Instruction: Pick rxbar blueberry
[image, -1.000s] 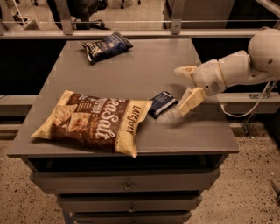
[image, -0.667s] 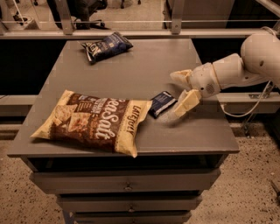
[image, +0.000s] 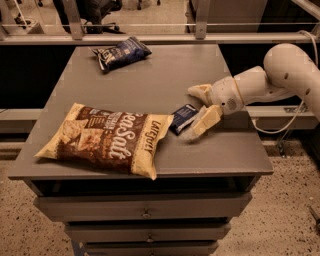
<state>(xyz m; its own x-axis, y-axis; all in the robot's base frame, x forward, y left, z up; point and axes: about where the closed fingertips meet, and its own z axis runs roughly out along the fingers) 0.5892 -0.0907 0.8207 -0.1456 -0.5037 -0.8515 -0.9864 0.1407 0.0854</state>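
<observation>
Grey bench (image: 140, 85) carries the rxbar blueberry (image: 183, 118) flat just ahead of the jaws, which hang low and spread apart at its near end, so this looks like the final approach; next they must straddle the bar and close.

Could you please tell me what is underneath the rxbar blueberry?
Only the grey table top shows beneath the rxbar blueberry. The open gripper sits at its right end, where the lower finger covers the bar's edge and whatever is under it.

Tool (image: 202, 106) low at right, fingers (image: 207, 120) apart
</observation>
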